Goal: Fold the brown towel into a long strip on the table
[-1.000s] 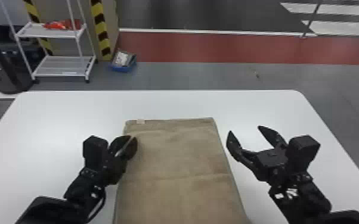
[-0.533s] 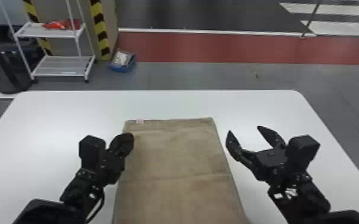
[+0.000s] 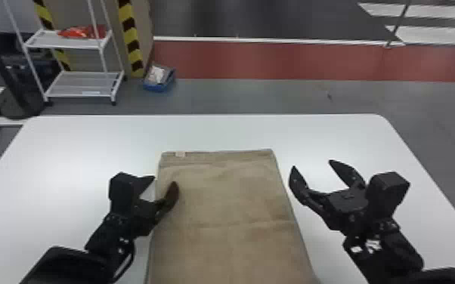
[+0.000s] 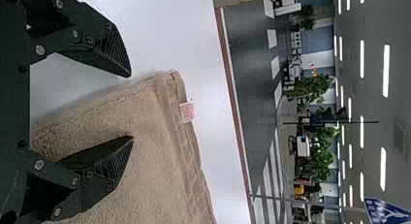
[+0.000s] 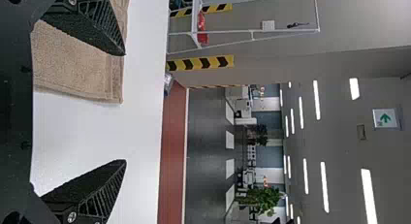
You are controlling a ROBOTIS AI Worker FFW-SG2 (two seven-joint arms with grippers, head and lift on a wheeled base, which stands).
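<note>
Your left gripper (image 3: 165, 180), lower left, and right gripper (image 3: 312, 164), lower right, gape wide; a shallow pinch could let the towel (image 3: 230, 196) slip.

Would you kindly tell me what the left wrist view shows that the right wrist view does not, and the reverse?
Left wrist view, but not right: the open left pincer, the pale tag at the towel's far edge, and a blue sign.

Right wrist view, but not left: the open right pincer, the white rack with a red item, and the green arrow sign.

Both: the towel and the table.
</note>
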